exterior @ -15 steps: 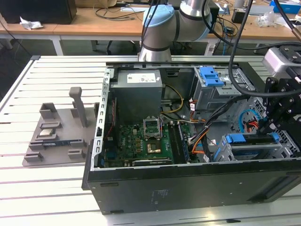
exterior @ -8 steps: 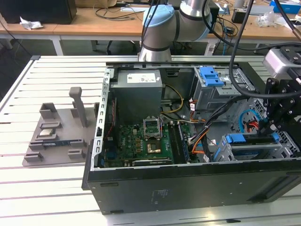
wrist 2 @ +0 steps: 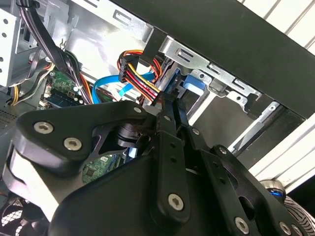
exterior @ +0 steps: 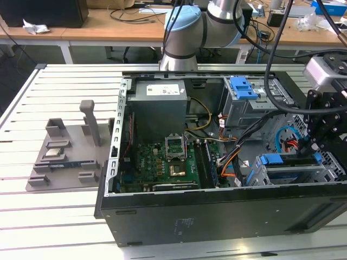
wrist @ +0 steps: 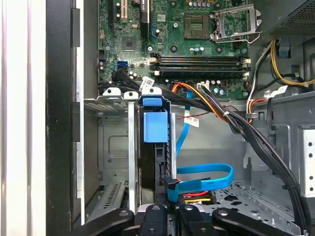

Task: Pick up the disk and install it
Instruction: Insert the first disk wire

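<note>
While the exterior view has the gripper (exterior: 316, 142) down at the open computer case's (exterior: 162, 216) front corner, over the drive cage (exterior: 255, 174), the disk (exterior: 290, 172) sits slotted in on its blue rails. First wrist view: disk (wrist: 153, 147) upright in the cage. Second wrist view: fingers (wrist 2: 170, 147) pinched together, seemingly on the drive's power cable. Looks like final seating, so any next move needs a straight, gentle push.

White slatted worktable (exterior: 65, 216), wooden desks (exterior: 97, 27) behind, dark floor (exterior: 32, 54)
</note>
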